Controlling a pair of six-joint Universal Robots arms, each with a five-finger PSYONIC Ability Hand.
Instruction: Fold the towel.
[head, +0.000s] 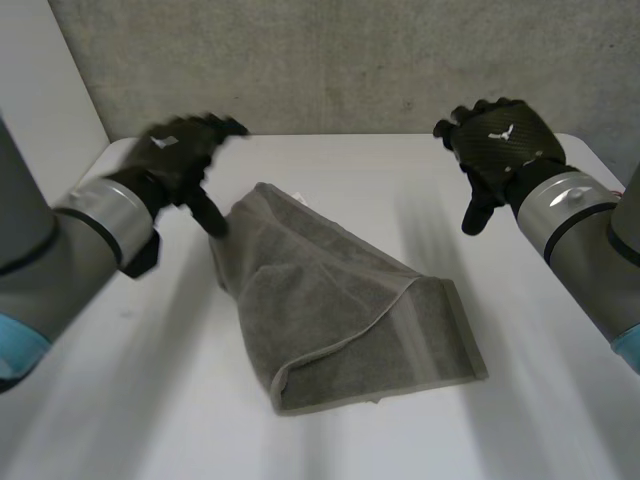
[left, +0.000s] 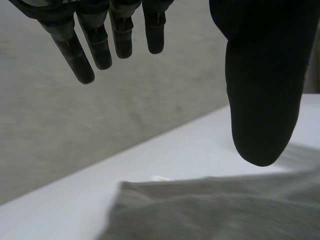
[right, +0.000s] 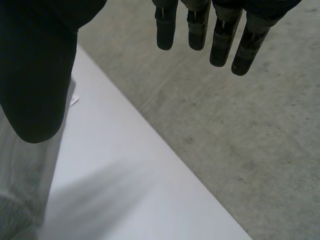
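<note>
Towel (head: 335, 315): grey, folded over once on bench (head: 520, 420), further folds pending. Left hand (head: 185, 150), right hand (head: 495, 140): both released, raised clear.

A white table (head: 350, 160) takes up the middle and lower part of the frame in the head view, its top smooth and matt. Behind its far edge, across the upper part of the frame, stands a grey wall (head: 350, 60) with a rough, speckled face like concrete and faint darker blotches. At the upper left a plain white panel (head: 40, 70) meets the grey wall in an upright seam. The light is soft and even, and the table top is bright.
</note>
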